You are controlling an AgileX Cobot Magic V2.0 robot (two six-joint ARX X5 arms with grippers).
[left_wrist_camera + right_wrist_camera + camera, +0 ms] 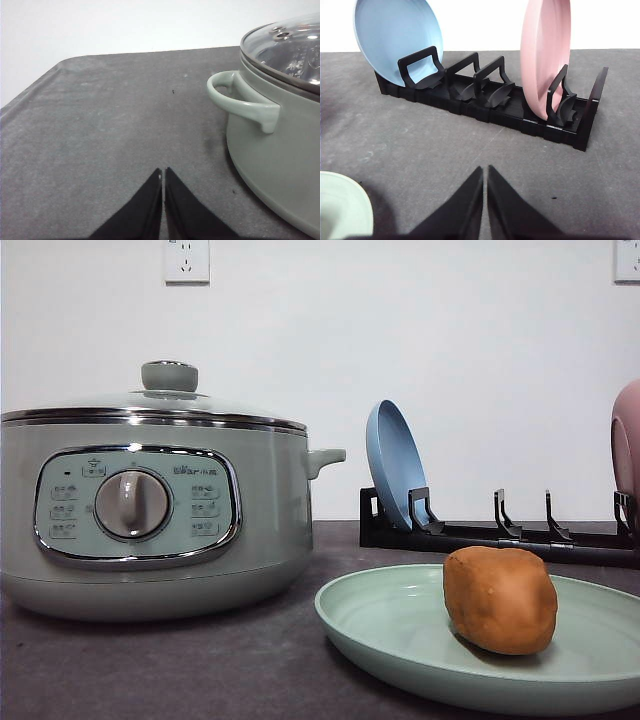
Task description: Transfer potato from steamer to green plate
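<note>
The orange-brown potato (500, 599) lies on the pale green plate (400, 630) at the front right of the table. To its left stands the sage-green steamer (150, 510) with its glass lid on; its side handle and lid also appear in the left wrist view, steamer (280, 150). My left gripper (163, 172) is shut and empty above bare tabletop beside the steamer's handle. My right gripper (485, 170) is shut and empty, facing the dish rack, with the green plate's rim (350, 205) beside it.
A black dish rack (485, 105) stands behind the plate, holding a blue plate (395, 35) and a pink plate (542, 55) upright. The rack (500, 535) runs along the back right. The table's edge (30, 95) curves past the left gripper.
</note>
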